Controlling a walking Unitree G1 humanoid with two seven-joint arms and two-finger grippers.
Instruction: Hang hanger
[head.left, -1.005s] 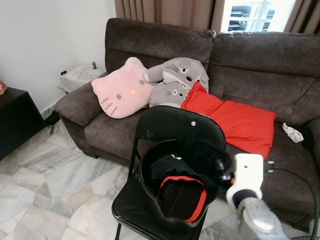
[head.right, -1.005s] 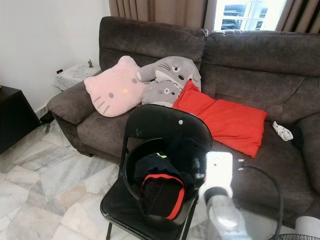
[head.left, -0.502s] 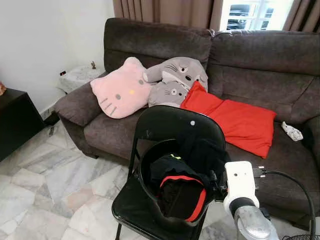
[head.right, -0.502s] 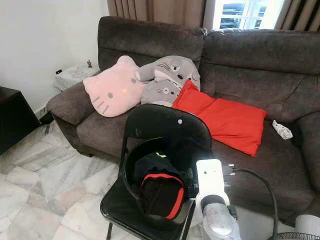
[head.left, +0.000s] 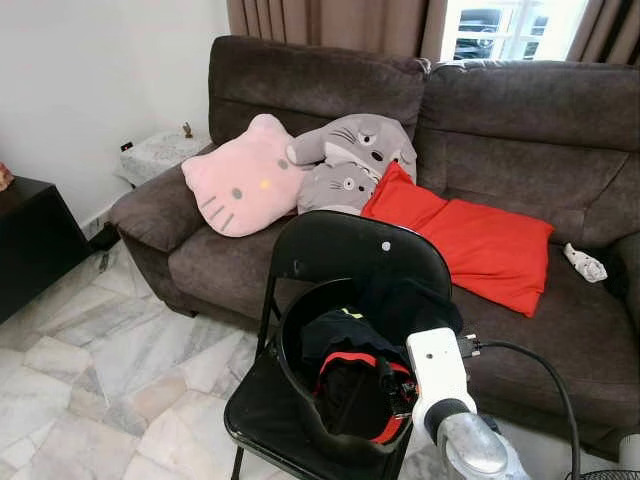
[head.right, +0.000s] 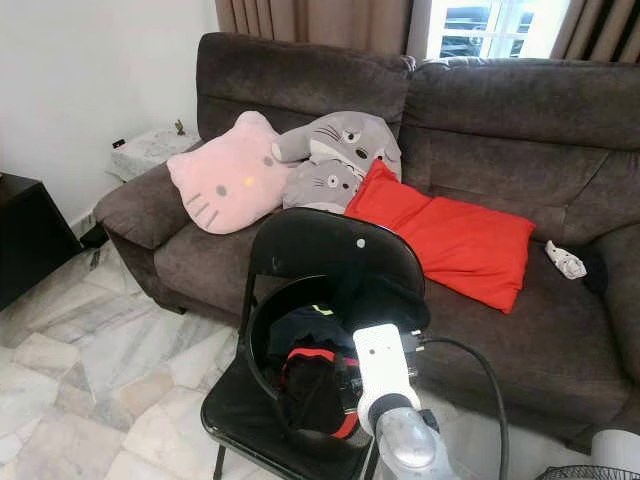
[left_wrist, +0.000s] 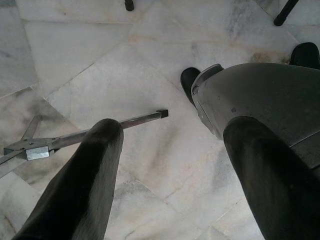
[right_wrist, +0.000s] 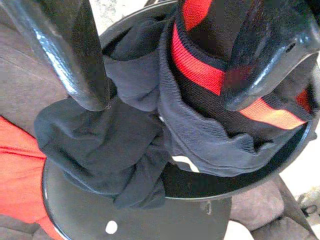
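Lower centre of frame: right gripper (right_wrist: 160, 65), fingers spread, over clothes (head.left: 352, 372) in bucket (head.left: 300, 400) on chair (head.left: 340, 250); left gripper (left_wrist: 175, 165) spread above floor (left_wrist: 100, 60).

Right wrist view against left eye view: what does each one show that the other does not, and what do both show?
Right wrist view: the right gripper with open fingers over the clothes. Left eye view: the whole pink cushion. Both: the sofa, a red cushion and the dark clothes with a red band in the black basin on the folding chair.

Dark, red-trimmed clothes (head.left: 352, 385) — heaped in black basket (head.left: 300, 410).
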